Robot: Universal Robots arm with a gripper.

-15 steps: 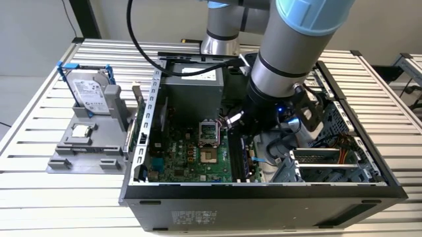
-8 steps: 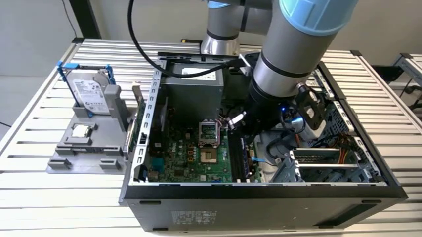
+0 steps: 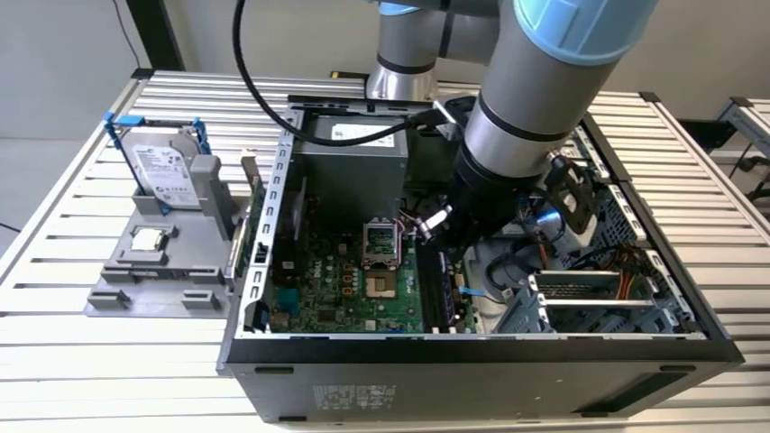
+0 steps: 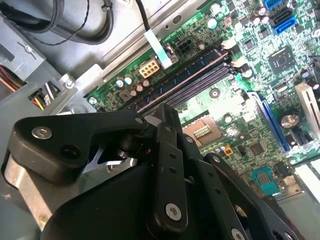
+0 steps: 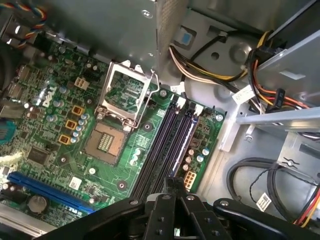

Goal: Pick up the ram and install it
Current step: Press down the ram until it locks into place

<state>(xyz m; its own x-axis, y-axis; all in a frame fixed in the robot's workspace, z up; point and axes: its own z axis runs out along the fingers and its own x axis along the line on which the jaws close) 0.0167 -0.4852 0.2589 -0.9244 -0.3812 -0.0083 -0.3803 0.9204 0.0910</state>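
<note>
While the arm reaches down into the open computer case [image 3: 481, 347] in the exterior view, the gripper [image 3: 435, 227] hangs just above the motherboard [image 3: 349, 289], beside the memory slots [image 3: 439, 289], with the power supply [image 3: 352, 153] crowding one side and the drive cage [image 3: 601, 298] the other. Over on the grey tray [image 3: 151, 271], the hard drive [image 3: 162, 171] stands upright. Second wrist view: black gripper linkage [image 4: 150, 165] low over the memory slots [image 4: 185, 82], cables close by. First wrist view: the fingers [image 5: 167, 187] look drawn together, with nothing between them, right above the dark slots [image 5: 170, 140], socket [image 5: 125, 97] alongside.
</note>
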